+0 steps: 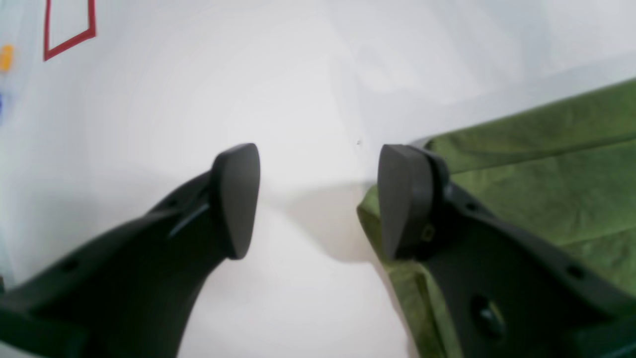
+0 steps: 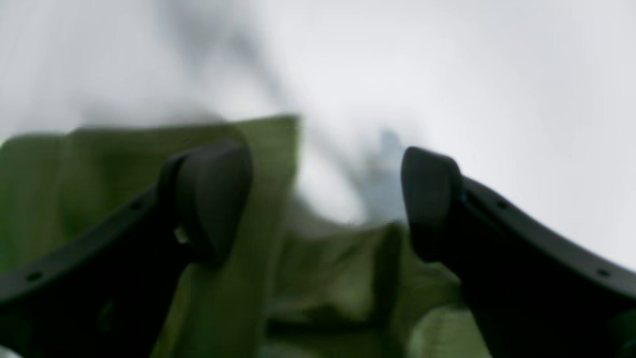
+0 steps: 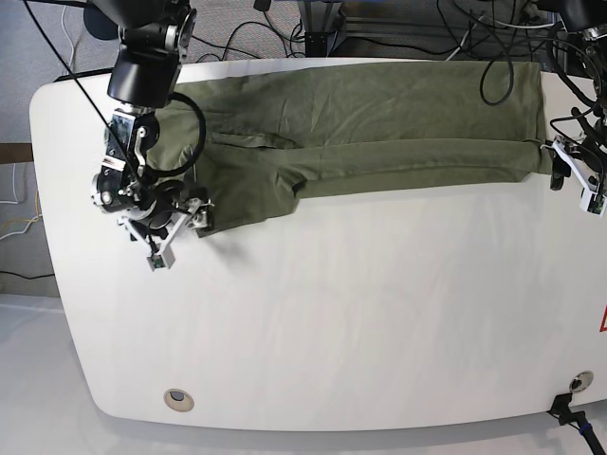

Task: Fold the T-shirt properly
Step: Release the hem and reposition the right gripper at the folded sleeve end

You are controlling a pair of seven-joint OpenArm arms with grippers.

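The olive-green T-shirt (image 3: pixel 379 123) lies folded into a long band across the far half of the white table (image 3: pixel 332 313). In the base view my right gripper (image 3: pixel 180 237) hangs open at the band's near-left corner, where a sleeve sticks out. Blurred green cloth (image 2: pixel 238 298) shows under and between its fingers (image 2: pixel 213 199), with nothing pinched. My left gripper (image 3: pixel 577 182) is open at the band's right end. One of its fingers (image 1: pixel 405 199) stands over the shirt's edge (image 1: pixel 546 174) and the other over bare table, and nothing is held.
Cables (image 3: pixel 493 38) and stands run along the table's far edge. A round grommet (image 3: pixel 176 399) sits near the front left edge. A red outline (image 1: pixel 69 30) is marked on the table near its right edge.
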